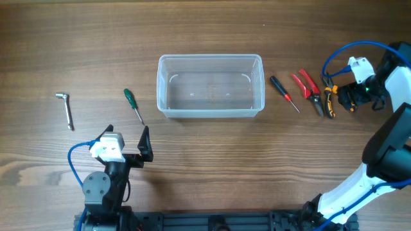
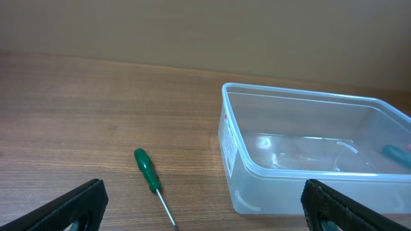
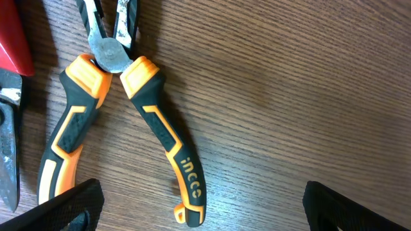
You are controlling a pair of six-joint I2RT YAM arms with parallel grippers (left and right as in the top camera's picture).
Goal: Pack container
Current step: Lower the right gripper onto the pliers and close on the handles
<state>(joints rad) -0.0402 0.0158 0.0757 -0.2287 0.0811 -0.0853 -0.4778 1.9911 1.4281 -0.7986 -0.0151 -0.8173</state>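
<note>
Clear, thick-rimmed container (image 1: 210, 114) upright; left end effector (image 2: 204, 196) and right end effector (image 3: 202, 194) spread wide

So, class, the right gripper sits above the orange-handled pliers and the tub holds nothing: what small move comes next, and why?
Probably move the right gripper left to centre it over the pliers. Its jaws stand wide open with only one handle lying flat on the table between them, not yet gripped, and the container is empty.

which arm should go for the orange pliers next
Right. The right gripper, open, hovers over the orange pliers; the left gripper sits beyond the container, near the green screwdriver.
</note>
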